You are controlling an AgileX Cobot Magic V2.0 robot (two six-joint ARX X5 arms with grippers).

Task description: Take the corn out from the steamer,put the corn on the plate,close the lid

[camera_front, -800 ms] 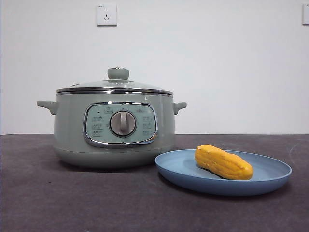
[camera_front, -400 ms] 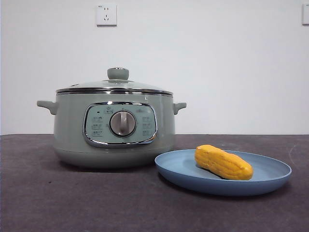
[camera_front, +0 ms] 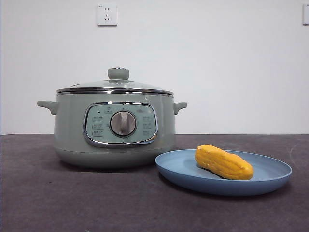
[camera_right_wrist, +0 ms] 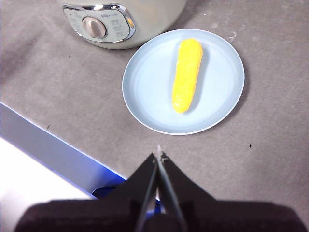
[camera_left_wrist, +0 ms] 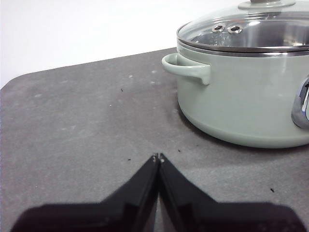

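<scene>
From the front, the corn (camera_front: 223,162) lies on the blue plate (camera_front: 270,181) just beside the steamer (camera_front: 115,128), whose glass lid (camera_front: 115,85) sits closed, so the task looks finished. The left wrist view shows the left gripper (camera_left_wrist: 158,157) clenched on nothing, apart from the steamer. The right wrist view shows the right gripper (camera_right_wrist: 159,155) likewise clenched and empty, near the plate.

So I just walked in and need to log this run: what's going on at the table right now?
Nothing is being handled at this moment. The corn lies on the blue plate, which sits on the table just beside the steamer. The lid is on the steamer. The left gripper is above bare table near the steamer's side handle, jaws shut and empty. The right gripper is above the table near the plate, jaws also shut and empty. The job looks finished.
</scene>
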